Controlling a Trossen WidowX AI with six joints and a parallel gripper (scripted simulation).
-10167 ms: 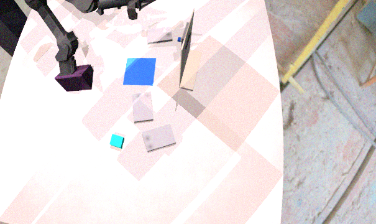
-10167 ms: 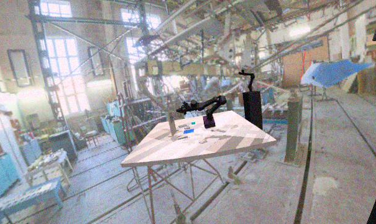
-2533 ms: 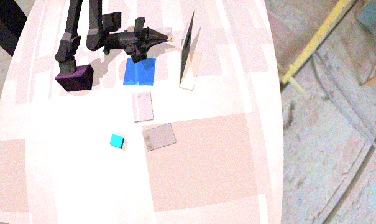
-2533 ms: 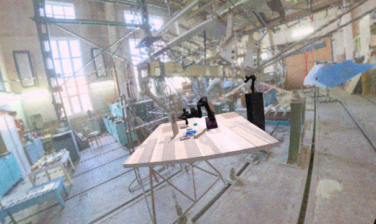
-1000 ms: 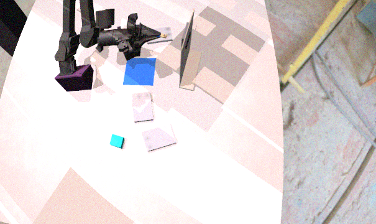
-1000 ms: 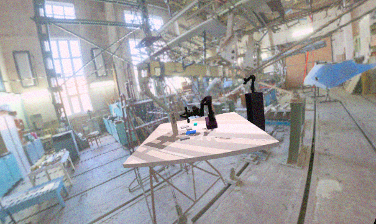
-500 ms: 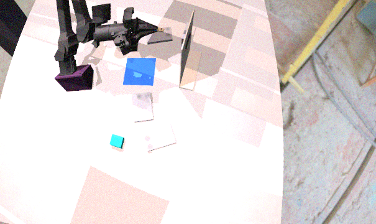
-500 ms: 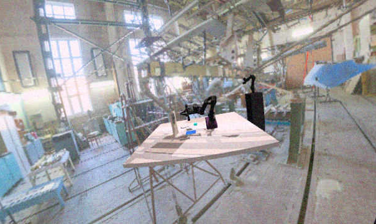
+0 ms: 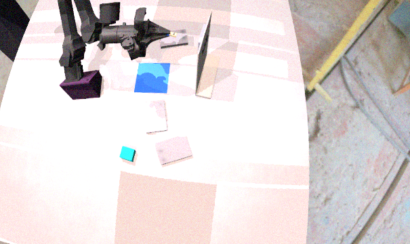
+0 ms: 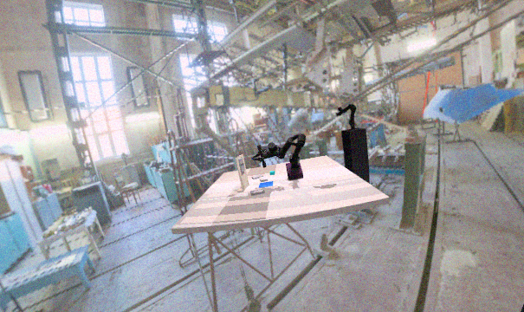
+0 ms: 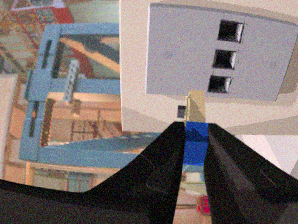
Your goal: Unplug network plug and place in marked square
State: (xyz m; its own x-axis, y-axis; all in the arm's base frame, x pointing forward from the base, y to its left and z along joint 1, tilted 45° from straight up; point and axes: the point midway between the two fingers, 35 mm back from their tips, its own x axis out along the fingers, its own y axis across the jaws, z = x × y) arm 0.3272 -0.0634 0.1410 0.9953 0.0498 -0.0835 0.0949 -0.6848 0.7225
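Observation:
My gripper (image 9: pixel 171 34) (image 11: pixel 193 132) is shut on the plug (image 9: pixel 172 35) (image 11: pixel 195 149), which has a blue body and a tan front part pointing at the panel. The plug is out of the sockets and held in the air, with a gap to the upright panel (image 9: pixel 202 55) (image 10: pixel 242 174) (image 11: pixel 134 60). The panel's grey plate (image 11: pixel 182 60) shows three dark square openings in a row, all empty; a small dark opening (image 11: pixel 181 111) is below it. The marked blue square (image 9: pixel 152 79) (image 10: pixel 266 185) lies flat on the table, with nothing on it. The tab cannot be made out clearly.
A flat grey block (image 9: pixel 175 44) (image 10: pixel 257 191) lies below the gripper. Two flat pale blocks (image 9: pixel 158 116) (image 9: pixel 174 151) and a cyan cube (image 9: pixel 127 154) (image 10: pixel 272 172) lie beyond the square. The arm's purple base (image 9: pixel 86 86) (image 10: pixel 294 172) is on the table.

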